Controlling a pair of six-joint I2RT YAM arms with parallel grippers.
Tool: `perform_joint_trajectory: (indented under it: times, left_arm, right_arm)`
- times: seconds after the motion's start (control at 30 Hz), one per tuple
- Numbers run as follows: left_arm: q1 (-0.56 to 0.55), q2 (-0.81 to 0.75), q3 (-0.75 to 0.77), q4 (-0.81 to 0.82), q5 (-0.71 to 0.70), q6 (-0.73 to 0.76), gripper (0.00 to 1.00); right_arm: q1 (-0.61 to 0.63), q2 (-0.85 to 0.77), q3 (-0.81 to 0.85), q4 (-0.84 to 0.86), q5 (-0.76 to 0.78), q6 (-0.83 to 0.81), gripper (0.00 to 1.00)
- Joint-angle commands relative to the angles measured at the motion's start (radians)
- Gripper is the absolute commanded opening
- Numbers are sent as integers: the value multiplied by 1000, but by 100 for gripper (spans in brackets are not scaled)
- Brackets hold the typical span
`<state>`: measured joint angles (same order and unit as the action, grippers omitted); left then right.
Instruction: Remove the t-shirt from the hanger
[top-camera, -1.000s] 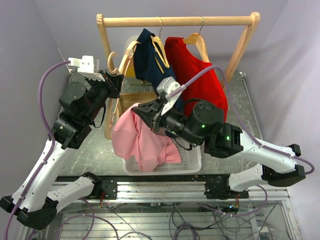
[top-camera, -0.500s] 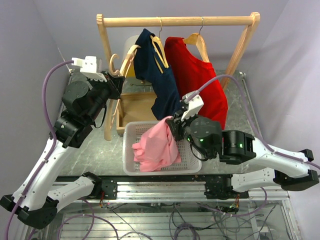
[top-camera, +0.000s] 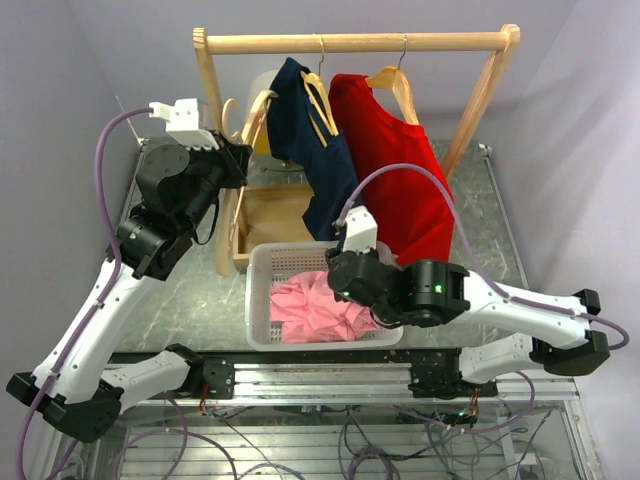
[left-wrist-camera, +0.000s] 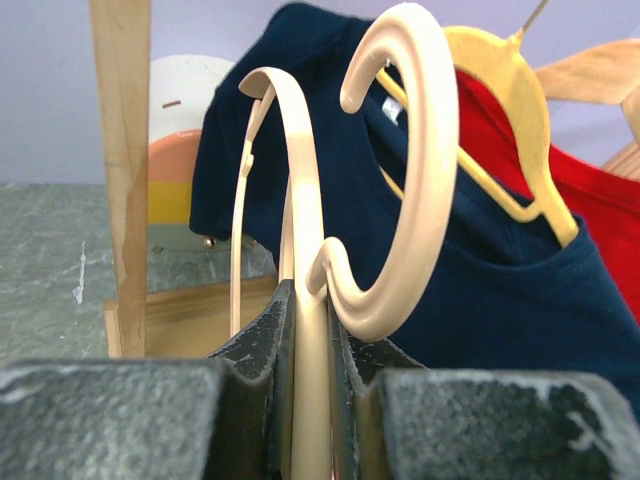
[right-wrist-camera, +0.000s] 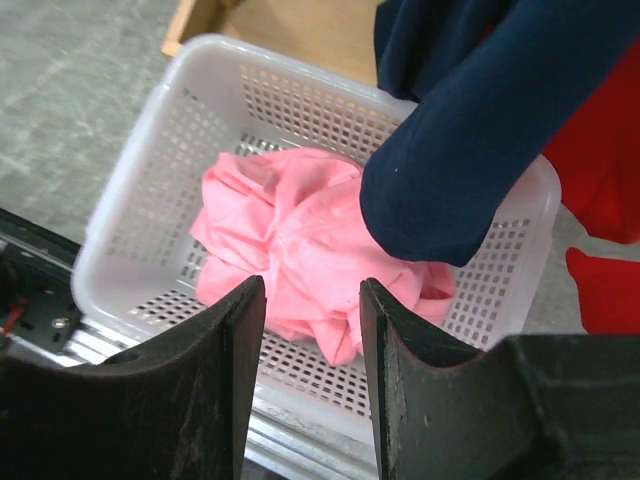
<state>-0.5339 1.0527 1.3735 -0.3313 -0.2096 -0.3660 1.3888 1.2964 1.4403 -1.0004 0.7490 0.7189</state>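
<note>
Only writing-ish thing we spot is a white neck tag (left-wrist-camera: 395, 97) inside the navy tee (left-wrist-camera: 480, 290), way too small to read tbh. Pink t-shirt (right-wrist-camera: 290, 240) sits bunched up in the white basket (right-wrist-camera: 130, 200), w/ the navy sleeve dangling in front and hiding part of it + the far rim in the right wrist view, and the right gripper (right-wrist-camera: 312, 295) hovers above, fingers spread w/ nothing btw them. Left gripper (left-wrist-camera: 310, 305) is clamped tight on the bare wooden hanger (left-wrist-camera: 420, 150) beside the rack post (left-wrist-camera: 120, 150); a round striped disc (left-wrist-camera: 175, 180) behind that post is half hidden, can't tell what it is
</note>
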Motion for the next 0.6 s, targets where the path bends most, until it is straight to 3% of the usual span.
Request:
perform_joint_trajectory:
  times: [0.0,0.2,0.57]
  left_arm:
    - [-5,18,87,73,-75,-29,7]
    - [-5,97,175,112,-156,-39,7]
    - [-5,242,316,194,-166,-24,7]
  right_arm:
    - [1,-90,14,133,-42,-71,43]
    - [2,-107,32,205,-77,-133,43]
    - [3,-83,16,277,-124,-164,42]
